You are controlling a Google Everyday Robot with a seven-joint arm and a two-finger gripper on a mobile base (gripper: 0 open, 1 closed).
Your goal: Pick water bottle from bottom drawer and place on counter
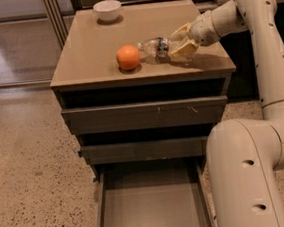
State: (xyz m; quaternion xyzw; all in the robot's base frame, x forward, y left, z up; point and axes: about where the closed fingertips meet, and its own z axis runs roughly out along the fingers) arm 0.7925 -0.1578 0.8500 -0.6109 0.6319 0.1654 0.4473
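On the desk (91, 55), the water bottle (152, 48) lies on its side, right beside the orange (128, 57). The tool (176, 45) has both fingers opening around the bottle's bottom end. The bottle looks light, thin and squishy, so a soft hold on its body seems best.

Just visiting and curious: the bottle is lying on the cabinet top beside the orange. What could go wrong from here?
1. The water bottle lies on its side on the counter at the gripper; being round, it may roll once released.
2. Its free end is right by the orange, so a nudge could roll the orange off the front edge.
3. The bottom drawer stands open, easy to bump.
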